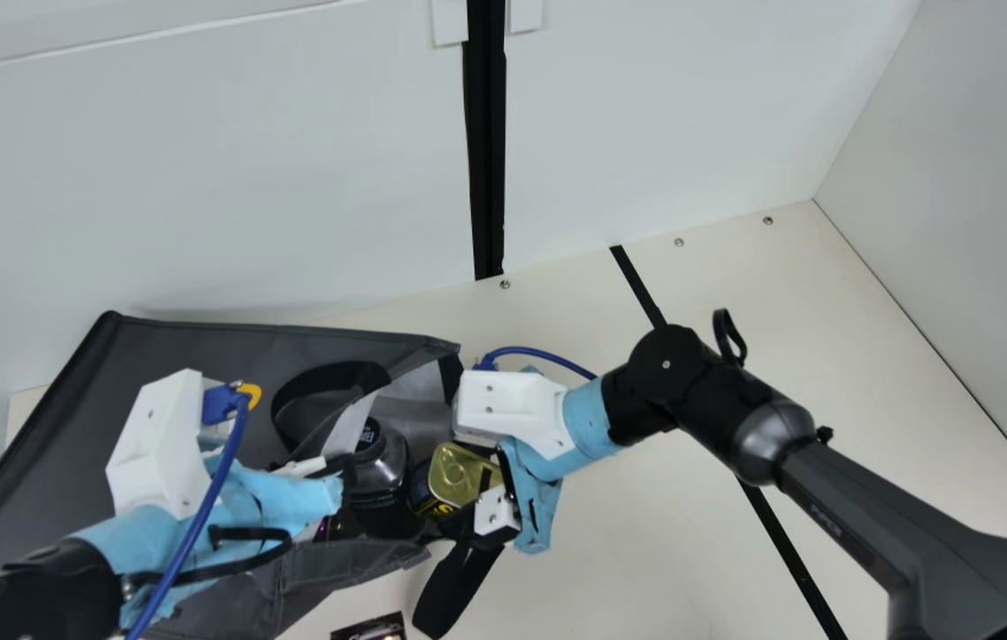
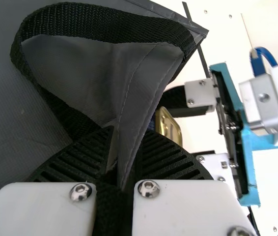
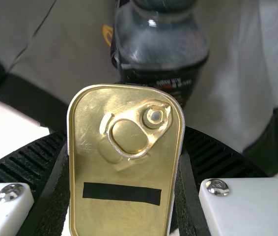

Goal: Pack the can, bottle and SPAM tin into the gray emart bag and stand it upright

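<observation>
The right gripper (image 3: 124, 147) is clamped on the SPAM tin (image 1: 460, 477), a rounded box with a shiny gold pull-ring lid crossed by a black strip, held at the mouth of the gray emart bag (image 1: 192, 342) near the bottle (image 1: 379, 471). The left gripper (image 2: 128, 135) pinches the bag's edge; if that fabric slipped, the mouth could sag and snag the tin, while a skewed push might jam it against the bottle.

A lab, judging by robot arms (image 1: 859, 524), cream table (image 1: 663, 551) and white panels (image 1: 201, 196).
</observation>
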